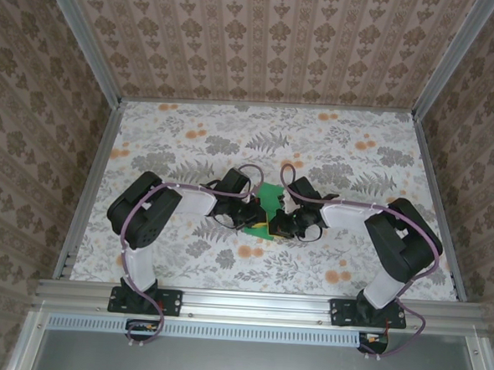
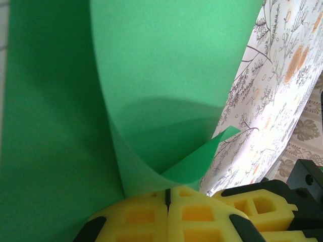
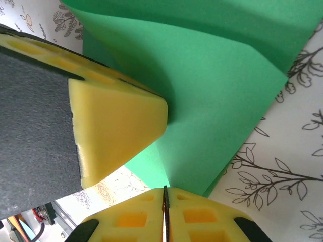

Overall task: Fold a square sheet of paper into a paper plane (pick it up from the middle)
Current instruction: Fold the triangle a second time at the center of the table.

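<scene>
Paper (image 1: 269, 201), bright green, partly folded, mid-frame in top view, held between both end effectors above the floral table (image 1: 191, 140). Left end effector (image 1: 252, 217) comes in from frame left, right end effector (image 1: 282, 223) from frame right; tips nearly meet at the paper's lower edge.

Left wrist view: paper (image 2: 151, 75) curls in a loose roll across left & centre of frame, one pointed corner poking out to the right. Bottom of the curl runs into the seam btwn yellow fingers (image 2: 136, 219). Left end effector pressed together, clamped on paper.

Right wrist view: paper (image 3: 212, 101) shows a sharp crease, its lower point in the seam at frame bottom. Right end effector (image 3: 165, 199) also pinched tight on paper. Second yellow fingertip at frame left touches the paper.
</scene>
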Robot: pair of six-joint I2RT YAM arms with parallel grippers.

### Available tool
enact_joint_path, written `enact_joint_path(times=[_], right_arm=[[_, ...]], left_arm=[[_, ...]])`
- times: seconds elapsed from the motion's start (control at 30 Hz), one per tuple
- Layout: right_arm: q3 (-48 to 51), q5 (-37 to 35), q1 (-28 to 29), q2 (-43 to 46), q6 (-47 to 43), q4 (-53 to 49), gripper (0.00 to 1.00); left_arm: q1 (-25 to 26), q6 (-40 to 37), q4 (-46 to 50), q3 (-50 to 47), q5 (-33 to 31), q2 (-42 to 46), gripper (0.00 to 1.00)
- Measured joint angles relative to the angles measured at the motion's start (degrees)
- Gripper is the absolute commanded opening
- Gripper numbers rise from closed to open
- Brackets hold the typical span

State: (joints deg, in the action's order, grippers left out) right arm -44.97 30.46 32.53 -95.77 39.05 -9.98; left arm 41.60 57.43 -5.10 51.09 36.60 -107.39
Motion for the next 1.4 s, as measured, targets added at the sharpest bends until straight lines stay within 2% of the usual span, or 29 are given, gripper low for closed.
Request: enact_joint_path(times=[0.67, 0.97, 1.4], right_arm=[[-0.6, 0.3, 0.0, -1.7, -4.6, -2.4, 0.11], [-0.6, 0.0, 0.0, 2.6, -3.7, -2.1, 0.11], [-0.6, -0.5, 0.5, -1.4, -2.9, -1.6, 0.10]], left_arm=[[0.0, 0.9, -0.5, -0.5, -0.4, 0.3, 0.02], [0.0, 0.9, -0.4, -0.5, -0.5, 0.4, 0.02], [-0.1, 1.9, -0.5, -0.6, -0.6, 0.7, 0.03]])
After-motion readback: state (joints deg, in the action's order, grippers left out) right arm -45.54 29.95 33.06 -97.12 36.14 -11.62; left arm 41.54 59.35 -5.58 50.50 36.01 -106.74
